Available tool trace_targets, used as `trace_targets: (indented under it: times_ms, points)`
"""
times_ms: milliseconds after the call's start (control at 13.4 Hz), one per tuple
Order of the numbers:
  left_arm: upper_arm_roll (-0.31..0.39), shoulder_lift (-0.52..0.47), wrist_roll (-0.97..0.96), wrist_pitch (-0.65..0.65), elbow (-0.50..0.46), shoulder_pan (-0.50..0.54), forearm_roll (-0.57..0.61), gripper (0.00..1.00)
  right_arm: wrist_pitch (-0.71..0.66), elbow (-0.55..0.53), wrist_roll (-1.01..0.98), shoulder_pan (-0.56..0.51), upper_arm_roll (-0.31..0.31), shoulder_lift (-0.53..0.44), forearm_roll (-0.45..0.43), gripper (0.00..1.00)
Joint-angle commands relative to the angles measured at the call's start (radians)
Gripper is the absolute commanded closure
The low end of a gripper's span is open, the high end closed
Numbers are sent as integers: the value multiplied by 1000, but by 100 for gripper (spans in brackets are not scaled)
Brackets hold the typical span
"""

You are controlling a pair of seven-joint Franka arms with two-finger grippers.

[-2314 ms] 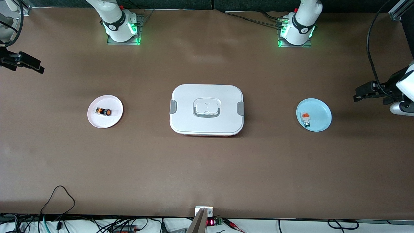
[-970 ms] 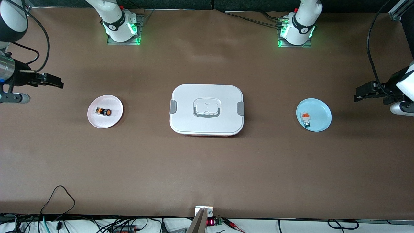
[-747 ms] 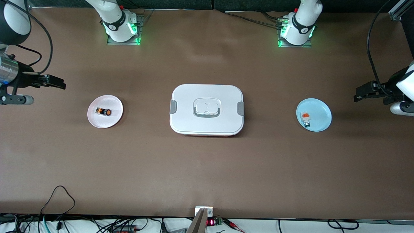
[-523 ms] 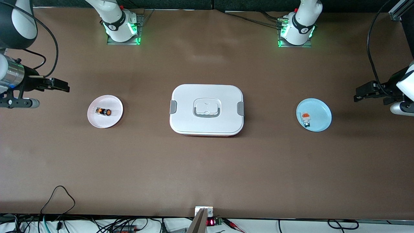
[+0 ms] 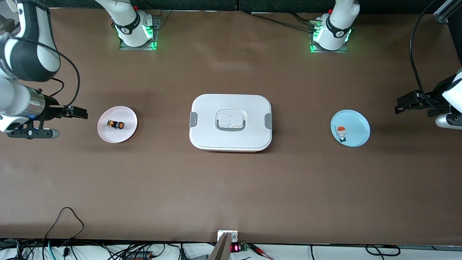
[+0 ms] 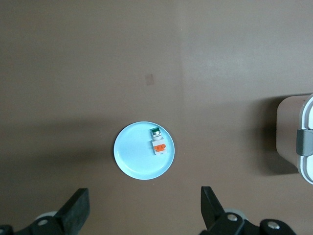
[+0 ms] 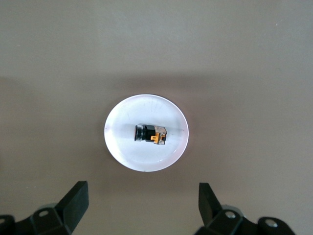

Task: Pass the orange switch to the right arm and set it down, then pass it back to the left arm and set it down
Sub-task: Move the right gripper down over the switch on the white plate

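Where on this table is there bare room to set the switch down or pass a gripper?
Bare table runs wide between the box and the front camera's edge, and between the box and the arm bases. Gaps lie between the box and the pink plate, and the box and the blue plate. Only the middle row is crowded.

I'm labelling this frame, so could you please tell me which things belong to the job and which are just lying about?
Part of the job:
- orange switch on the pink plate
- box, mid-table
- right end effector, open, beside the pink plate
- left end effector, open, waiting

Lying about:
- blue plate
- white-grey block on it
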Motion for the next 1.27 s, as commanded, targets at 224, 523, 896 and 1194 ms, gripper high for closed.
trace_targets:
  times_ms: [224, 523, 896, 1194]
  points:
    - [0, 6, 23, -11, 23, 5, -4, 0, 142, -178, 44, -12, -1, 21, -3, 0]
    - [0, 6, 23, -11, 23, 5, -4, 0, 351, -332, 44, -10, -1, 21, -5, 0]
    - [0, 6, 23, -11, 23, 5, -4, 0, 534, -427, 45, -12, 1, 73, 0, 0]
    - [0, 6, 23, -11, 23, 5, -4, 0, 587, -430, 45, -22, 2, 125, 6, 0]
